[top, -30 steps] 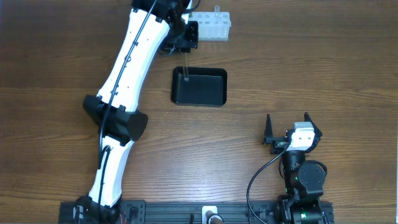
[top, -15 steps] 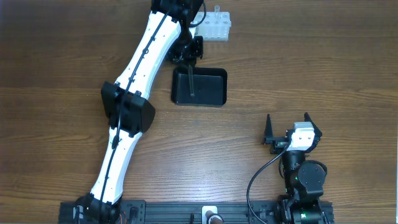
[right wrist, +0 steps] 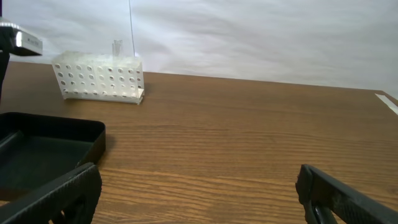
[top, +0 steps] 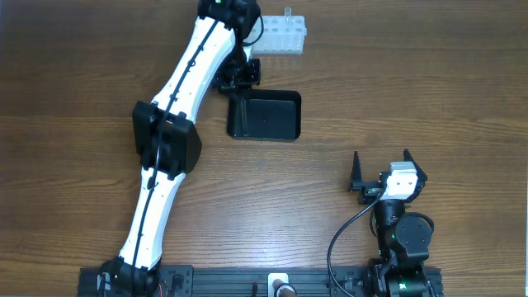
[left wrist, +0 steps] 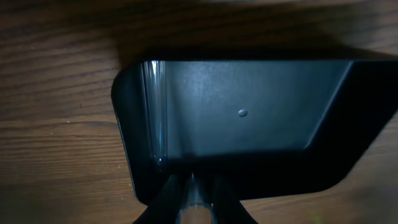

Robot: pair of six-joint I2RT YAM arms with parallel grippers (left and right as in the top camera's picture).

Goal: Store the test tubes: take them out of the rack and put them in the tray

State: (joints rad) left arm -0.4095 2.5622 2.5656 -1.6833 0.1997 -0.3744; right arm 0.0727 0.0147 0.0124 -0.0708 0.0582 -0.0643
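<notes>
The left arm (top: 191,78) slants across the upper left; the left gripper (top: 241,87) and its test tube (top: 244,115) crowd the tray's (top: 279,117) left wall. The rack (top: 280,35) stands just above, with open wood right of both.

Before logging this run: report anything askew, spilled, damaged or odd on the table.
Nothing stands out. The clear test tube lies along one wall inside the black rectangular tray, the white perforated rack stands upright holding another tube, and nothing is spilled.

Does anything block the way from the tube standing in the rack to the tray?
Nothing visible on the table: bare wood separates the rack from the tray. The left tool hangs over the tray's edge, beside a tube along one wall.
</notes>
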